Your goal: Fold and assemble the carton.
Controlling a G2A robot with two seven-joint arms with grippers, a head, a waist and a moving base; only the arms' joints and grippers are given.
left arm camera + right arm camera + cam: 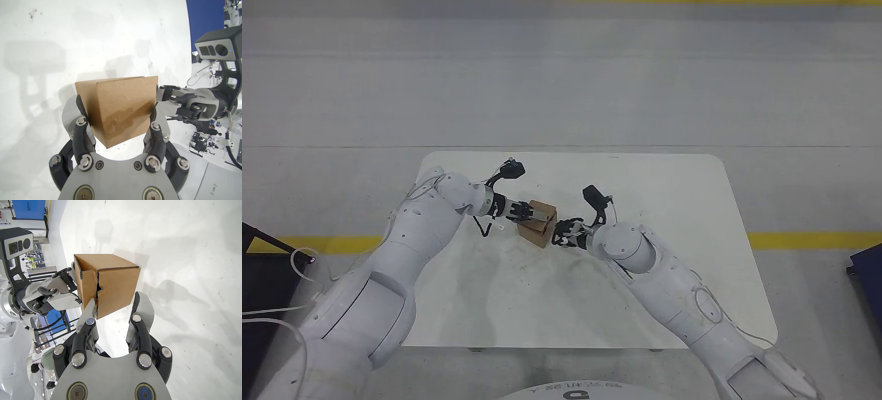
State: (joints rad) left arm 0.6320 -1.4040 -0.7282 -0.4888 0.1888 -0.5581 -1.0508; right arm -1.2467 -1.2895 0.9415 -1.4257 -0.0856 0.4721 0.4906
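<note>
Holding carton (537,222) tilted between both grippers at table (662,290) middle | left gripper (117,110): jaws clamped on carton | right gripper (114,303): jaws apart, one finger (90,308) touching flap seam

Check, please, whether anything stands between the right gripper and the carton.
Nothing visible does. The right gripper is right at the carton, with no other thing between them. The left gripper is shut on the carton from the opposite side, so it does not block the way.
</note>
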